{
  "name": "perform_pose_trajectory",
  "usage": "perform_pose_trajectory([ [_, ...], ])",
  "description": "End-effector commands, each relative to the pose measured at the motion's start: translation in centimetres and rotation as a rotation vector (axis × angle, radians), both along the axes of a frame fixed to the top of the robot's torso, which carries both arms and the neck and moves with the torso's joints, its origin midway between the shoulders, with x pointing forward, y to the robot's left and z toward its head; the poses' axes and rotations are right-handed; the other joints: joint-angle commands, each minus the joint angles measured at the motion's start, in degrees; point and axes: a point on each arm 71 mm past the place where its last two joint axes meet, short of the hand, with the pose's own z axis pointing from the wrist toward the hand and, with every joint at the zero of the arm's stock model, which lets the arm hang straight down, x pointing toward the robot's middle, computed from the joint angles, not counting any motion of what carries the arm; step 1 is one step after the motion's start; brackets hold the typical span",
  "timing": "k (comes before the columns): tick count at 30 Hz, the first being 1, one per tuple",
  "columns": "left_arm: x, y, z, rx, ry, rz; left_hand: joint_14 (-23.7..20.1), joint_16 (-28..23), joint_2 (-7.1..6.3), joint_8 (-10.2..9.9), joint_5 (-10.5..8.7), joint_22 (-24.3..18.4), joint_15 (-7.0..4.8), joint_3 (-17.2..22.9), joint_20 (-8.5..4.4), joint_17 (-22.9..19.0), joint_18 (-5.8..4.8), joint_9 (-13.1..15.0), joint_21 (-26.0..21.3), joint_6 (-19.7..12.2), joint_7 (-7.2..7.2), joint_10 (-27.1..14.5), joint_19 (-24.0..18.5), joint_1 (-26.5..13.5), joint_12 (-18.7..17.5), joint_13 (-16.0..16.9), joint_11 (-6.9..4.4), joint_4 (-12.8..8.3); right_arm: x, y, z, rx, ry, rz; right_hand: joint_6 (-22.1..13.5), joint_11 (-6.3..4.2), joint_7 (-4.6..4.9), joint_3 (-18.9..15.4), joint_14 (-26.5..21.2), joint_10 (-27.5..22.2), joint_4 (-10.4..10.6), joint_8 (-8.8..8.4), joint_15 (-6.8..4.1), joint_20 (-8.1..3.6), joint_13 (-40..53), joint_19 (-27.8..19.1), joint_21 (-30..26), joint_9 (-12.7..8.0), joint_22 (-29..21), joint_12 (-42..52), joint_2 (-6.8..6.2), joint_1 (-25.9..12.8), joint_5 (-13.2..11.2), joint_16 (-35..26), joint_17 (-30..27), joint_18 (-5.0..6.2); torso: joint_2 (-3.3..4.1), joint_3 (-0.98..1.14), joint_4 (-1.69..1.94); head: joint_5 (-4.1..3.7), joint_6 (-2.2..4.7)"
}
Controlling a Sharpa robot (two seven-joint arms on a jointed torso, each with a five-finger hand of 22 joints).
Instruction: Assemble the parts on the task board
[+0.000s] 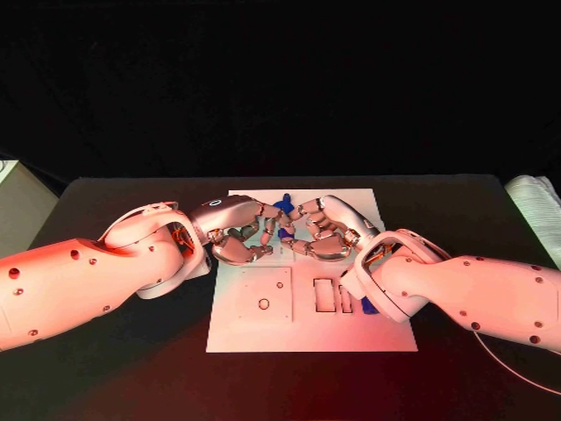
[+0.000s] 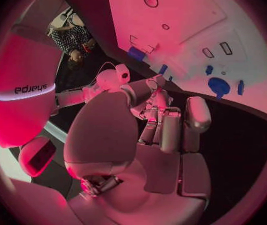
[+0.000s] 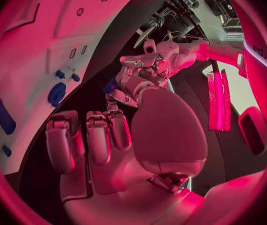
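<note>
The white task board (image 1: 312, 338) lies mid-table, and both hands hover close together over its far half. My right hand pinches a small blue part (image 1: 285, 235) at its fingertips; the same blue part (image 3: 110, 86) appears under the left hand (image 3: 140, 75) in the right wrist view. Just beside that part is my left hand, fingers half curled. A round blue part (image 2: 219, 86) and smaller blue parts (image 2: 209, 70) sit on the board. Another blue part (image 1: 287, 195) lies at the board's far edge.
Rectangular slots (image 1: 325, 296) and a plate with a small hole (image 1: 264, 303) occupy the board's near half. A blue piece (image 1: 371, 307) lies beside my right forearm. A pale box (image 1: 5, 206) stands off the table's left, and a white ribbed object (image 1: 546, 219) lies at its right edge.
</note>
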Motion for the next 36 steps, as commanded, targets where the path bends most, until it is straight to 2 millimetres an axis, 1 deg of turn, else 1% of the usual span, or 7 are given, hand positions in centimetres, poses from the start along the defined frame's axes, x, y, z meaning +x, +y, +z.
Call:
perform_pose_trajectory([
  [1, -0.03, -0.20, -0.15, 0.025, 0.015, -0.009, 0.4, 0.2, 0.41, 0.4, 0.38, 0.1, -0.11, 0.3, 0.11, 2.8, -1.11, 0.1, 0.4, 0.2, 0.02, -0.1, 0.4, 0.1, 0.2, 0.1, -0.40, 0.1, -0.09, 0.20, 0.03, -0.003, 0.003, 0.017, -0.1, 0.23, -0.21, 0.0, 5.9, 1.3, -0.4, 0.14, -0.06, -0.23, 9.8, 6.0, 0.3, 0.1, 15.1, 0.3, 0.08, 0.3, 0.2, 0.2, 15.0, -0.38, -0.03, 0.00, 0.00, 0.03, -0.05],
  [15, 0.21, -0.46, -0.55, 0.069, 0.041, 0.002, 1.0, 0.6, 0.23, 0.6, 0.37, 0.9, -0.25, 1.0, 0.01, 3.8, -1.32, 0.1, 0.7, 1.7, 0.57, 0.1, 1.2, -0.6, 0.9, 0.6, -0.58, 0.6, -0.21, 0.31, 0.08, -0.001, 0.003, 0.023, -0.1, 0.23, -0.21, 0.0, 5.9, 1.3, -0.4, 0.14, -0.06, -0.23, 9.8, 6.0, 0.3, 0.1, 15.1, 0.3, 0.08, 0.3, 0.2, 0.2, 15.0, -0.38, 0.02, 0.01, 0.00, -0.02, -0.29],
  [20, 0.30, -0.43, -0.65, 0.079, 0.049, 0.012, 1.7, 1.0, 0.03, 0.3, 0.36, 1.8, -0.39, 1.2, -0.05, 4.9, -1.56, 0.0, 1.0, 2.0, 0.65, 2.4, 2.2, -1.2, 2.8, 3.8, -0.79, 1.0, -0.23, 0.32, 0.08, -0.001, 0.004, 0.024, -0.1, 0.23, -0.21, 0.0, 5.9, 1.3, -0.4, 0.14, -0.06, -0.23, 9.8, 6.0, 0.3, 0.1, 15.1, 0.3, 0.08, 0.3, 0.2, 0.2, 15.0, -0.38, -0.01, 0.04, -0.04, -0.01, -0.28],
  [21, 0.32, -0.44, -0.67, 0.081, 0.051, 0.013, 2.1, 1.2, -0.10, 0.0, 0.35, 2.1, -0.47, 1.2, -0.09, 5.5, -1.62, -0.1, 1.0, 2.0, 0.56, 3.8, 2.5, -1.4, 3.9, 5.8, -0.92, 1.1, -0.24, 0.33, 0.08, -0.001, 0.004, 0.024, -0.1, 0.23, -0.21, 0.0, 5.9, 1.3, -0.4, 0.14, -0.06, -0.23, 9.8, 6.0, 0.3, 0.1, 15.1, 0.3, 0.08, 0.3, 0.2, 0.2, 15.0, -0.38, 0.00, 0.02, -0.02, -0.04, -0.29],
  [23, 0.33, -0.45, -0.71, 0.084, 0.054, 0.016, 2.5, 1.4, -0.17, -0.2, 0.36, 2.4, -0.58, 1.3, -0.15, 6.2, -1.71, -0.2, 1.1, 2.1, 0.47, 4.8, 2.8, -1.4, 4.9, 7.4, -1.05, 1.2, -0.25, 0.33, 0.09, -0.002, 0.004, 0.025, -0.2, 0.25, -0.19, 0.0, 5.9, 1.3, -0.4, 0.12, -0.04, -0.21, 9.8, 6.0, 0.3, 0.1, 15.1, 0.3, 0.10, 0.3, 0.2, 0.2, 15.0, -0.38, 0.00, 0.01, -0.02, -0.06, -0.36],
  [28, 0.32, -0.56, -0.73, 0.087, 0.057, 0.016, 2.8, 1.5, -0.23, -0.4, 0.36, 2.7, -0.65, 1.3, -0.19, 6.6, -1.78, -0.3, 1.2, 2.1, 0.42, 5.2, 3.1, -1.6, 5.5, 8.2, -1.13, 1.3, -0.22, 0.30, 0.06, -0.003, 0.006, 0.025, -0.2, 0.25, -0.19, 0.0, 5.9, 1.3, -0.4, 0.12, -0.04, -0.21, 9.8, 6.0, 0.3, 0.1, 15.1, 0.3, 0.10, 0.3, 0.2, 0.2, 15.0, -0.38, -0.01, 0.04, -0.01, -0.09, -0.41],
  [36, 0.19, -0.78, -0.60, 0.073, 0.050, 0.005, 2.9, 1.6, -0.26, -0.6, 0.36, 2.9, -0.71, 1.3, -0.24, 6.9, -1.84, -0.4, 1.3, 1.9, 0.28, 5.6, 3.4, -1.7, 6.0, 8.9, -1.22, 1.4, -0.02, 0.18, -0.04, -0.009, 0.009, 0.019, -0.2, 0.25, -0.19, 0.0, 5.9, 1.3, -0.4, 0.12, -0.04, -0.21, 9.8, 6.0, 0.3, 0.1, 15.1, 0.3, 0.10, 0.3, 0.2, 0.2, 15.0, -0.38, -0.02, -0.02, 0.02, -0.17, -0.40],
])
